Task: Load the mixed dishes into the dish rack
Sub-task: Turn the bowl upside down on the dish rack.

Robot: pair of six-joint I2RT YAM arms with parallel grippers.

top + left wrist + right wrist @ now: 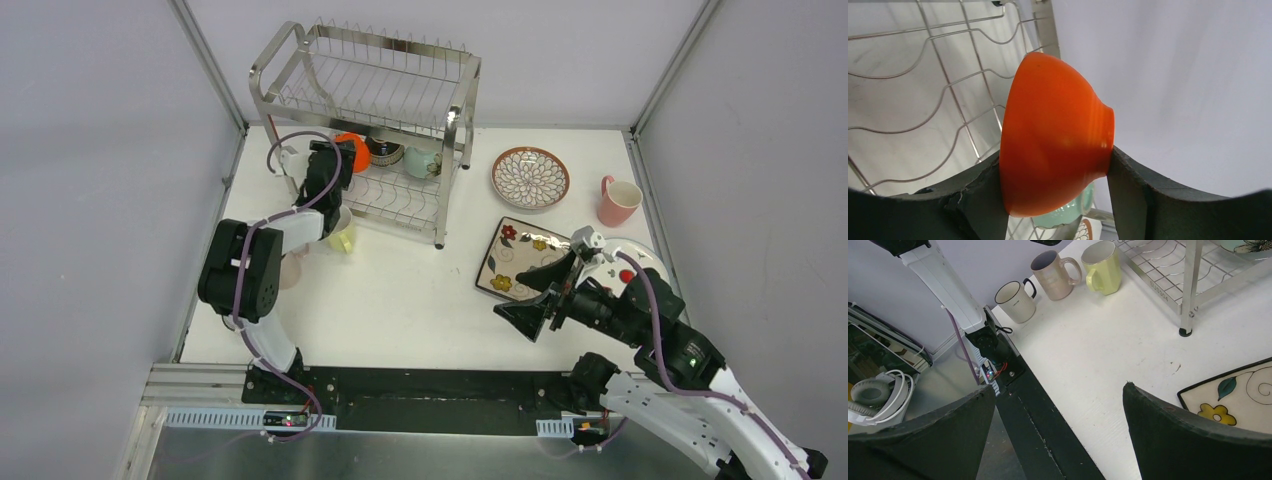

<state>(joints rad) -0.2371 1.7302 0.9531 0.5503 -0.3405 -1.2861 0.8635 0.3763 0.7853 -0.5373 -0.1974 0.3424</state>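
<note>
Orange glossy ceramic bowl (1053, 135), pinched rim-to-foot by the left gripper (1054, 159) at the steel wire dish rack's (370, 70) 9 o'clock, looks slick and chippable; right gripper's (1058, 386) spread empty.

We're in a robotics lab test cell, not a kitchen. The white surface (400, 300) is boxed in by plain pale panels (100, 150) on aluminium corner posts (208, 65). The left arm (245, 270) and right arm (690, 360) are bolted to a black base plate (440, 385) at the near edge, with slotted cable duct (210, 418) alongside. Headphones (875, 395) lie off the surface beside the rig. Domestic bits we see are the dish rack (441, 215) and mugs (1103, 270), standing on that surface.
</note>
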